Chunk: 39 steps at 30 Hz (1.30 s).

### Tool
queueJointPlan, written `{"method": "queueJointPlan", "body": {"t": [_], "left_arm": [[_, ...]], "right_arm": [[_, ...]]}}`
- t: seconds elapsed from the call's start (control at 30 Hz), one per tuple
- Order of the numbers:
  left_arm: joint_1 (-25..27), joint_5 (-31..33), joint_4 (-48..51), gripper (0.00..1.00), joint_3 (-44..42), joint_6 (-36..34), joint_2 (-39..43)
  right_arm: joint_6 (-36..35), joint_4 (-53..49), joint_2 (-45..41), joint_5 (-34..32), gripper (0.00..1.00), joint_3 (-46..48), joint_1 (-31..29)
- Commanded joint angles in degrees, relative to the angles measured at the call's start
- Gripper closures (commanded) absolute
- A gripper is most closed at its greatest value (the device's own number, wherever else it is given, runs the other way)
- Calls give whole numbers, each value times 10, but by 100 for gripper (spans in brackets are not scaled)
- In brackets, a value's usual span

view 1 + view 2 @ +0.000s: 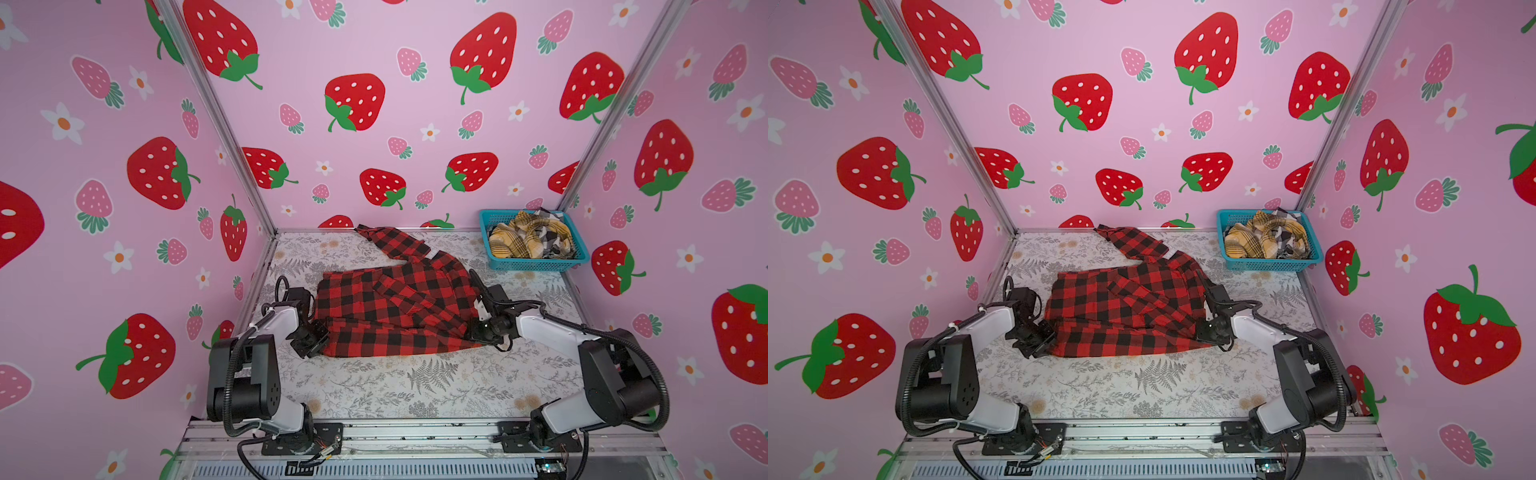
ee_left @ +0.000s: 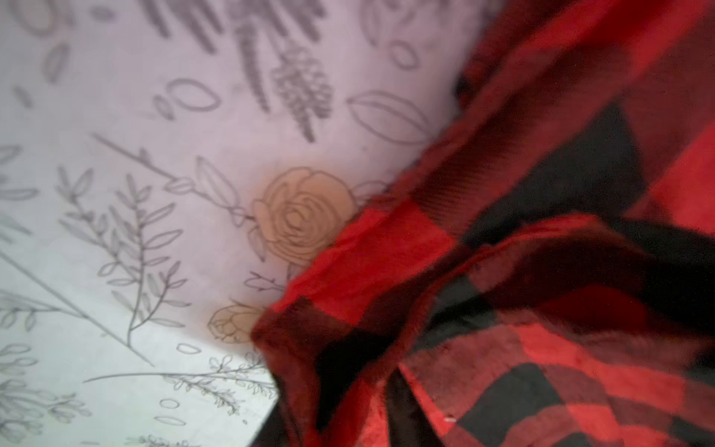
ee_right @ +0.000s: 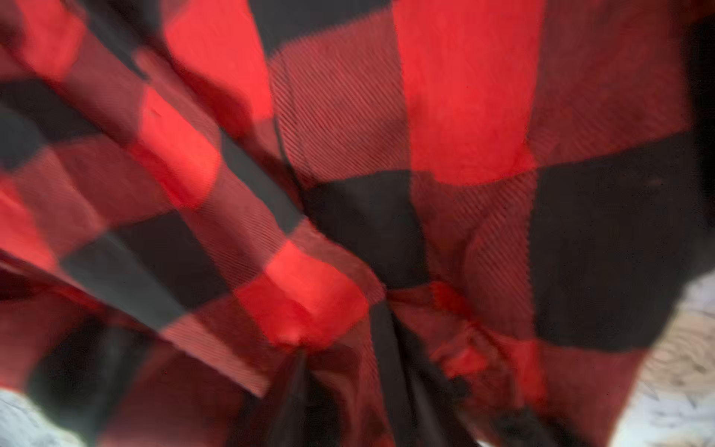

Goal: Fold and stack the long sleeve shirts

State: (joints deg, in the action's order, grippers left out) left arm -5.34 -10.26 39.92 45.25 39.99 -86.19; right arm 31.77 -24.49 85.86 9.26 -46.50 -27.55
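- The red shirt (image 1: 395,307) lay spread on the table (image 1: 415,386) at centre frame in both top views. Its long axis ran left to right across the picture, with what looked like the straight hem at the left end.
- 1 sleeve (image 1: 392,243) trailed off toward upper centre and reached the back wall. A narrower band of cloth lay along the shirt's lower edge.
- The left gripper (image 1: 319,338) sat at the shirt's lower left corner, and the right gripper (image 1: 478,330) at its lower right end. Each was against the cloth or just over it.
- The shirt lay between the 2, so each arm was nearest its own end of the long axis.
- Both grippers' jaws were partly open. In the top views they were dark shapes against dark checks, and the wrist views showed no fingers. I could not tell whether either had cloth.
- The left wrist view showed a rumpled corner of the red shirt (image 2: 503,271) over the printed table. The right wrist view was filled with blurred checks.
- The yellow shirt (image 1: 521,239) and black-white shirt (image 1: 555,239) sat bunched in the basket (image 1: 536,264) at upper right, well apart from both grippers.
- As a judgement, the coming fold turned on that lower long edge. Both ends would need to travel together across the short axis, or the fold would skew.
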Motion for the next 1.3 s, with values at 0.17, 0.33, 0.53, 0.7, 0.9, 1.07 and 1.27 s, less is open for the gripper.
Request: {"method": "queueJointPlan", "body": {"t": [0.17, 0.33, 0.53, 0.7, 0.9, 1.07, 1.27], "left_arm": [[78, 88, 126, 34, 240, -41, 62], [171, 70, 143, 35, 438, -51, -112], [232, 30, 158, 37, 658, -59, -334], [238, 30, 205, 38, 794, -63, -461], [238, 28, 222, 38, 840, -64, -523], [239, 6, 191, 48, 843, -64, -539], [241, -18, 183, 70, 869, -60, -565]], "right_arm": [[-51, -56, 38, -26, 33, -179, -15], [-32, -53, 58, -33, 46, -191, -21], [-8, -41, -3, -44, 46, -125, -22], [3, -40, -35, -43, 46, -73, -22], [8, -32, -47, -45, 46, -50, -22], [15, -17, -51, -29, 47, -36, -22], [17, -24, -61, -34, 48, -22, -22]]}}
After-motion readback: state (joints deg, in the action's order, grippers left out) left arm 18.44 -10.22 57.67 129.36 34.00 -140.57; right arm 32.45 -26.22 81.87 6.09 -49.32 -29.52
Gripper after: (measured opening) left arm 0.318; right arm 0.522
